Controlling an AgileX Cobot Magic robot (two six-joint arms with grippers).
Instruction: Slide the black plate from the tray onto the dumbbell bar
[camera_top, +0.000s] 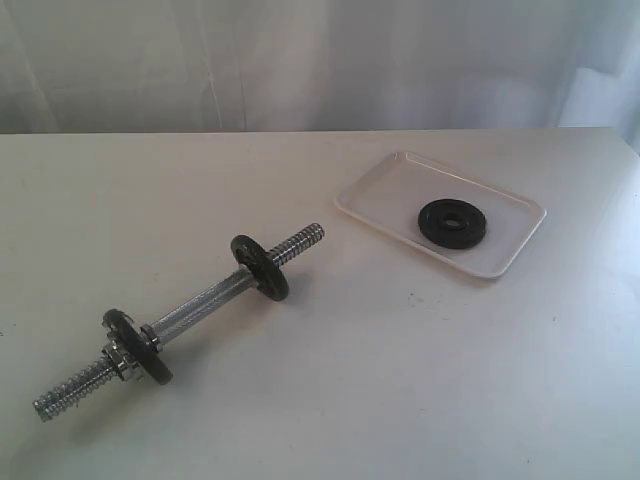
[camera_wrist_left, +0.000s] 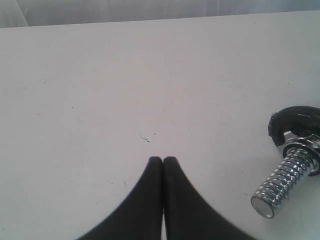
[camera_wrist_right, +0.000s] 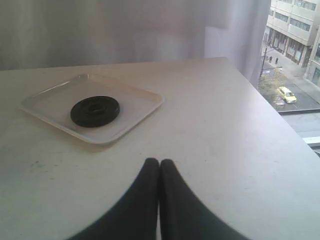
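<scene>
The black plate lies flat in the white tray at the right of the table; the right wrist view shows the black plate in the tray too. The dumbbell bar lies diagonally at the left, with a black disc near each end and a silver nut collar. Its threaded end shows in the left wrist view. My left gripper is shut and empty, beside that end. My right gripper is shut and empty, short of the tray. Neither gripper appears in the exterior view.
The table is white, with a pale curtain behind it. Its right edge runs beside a window onto a street. The bar's bare threaded end points toward the tray.
</scene>
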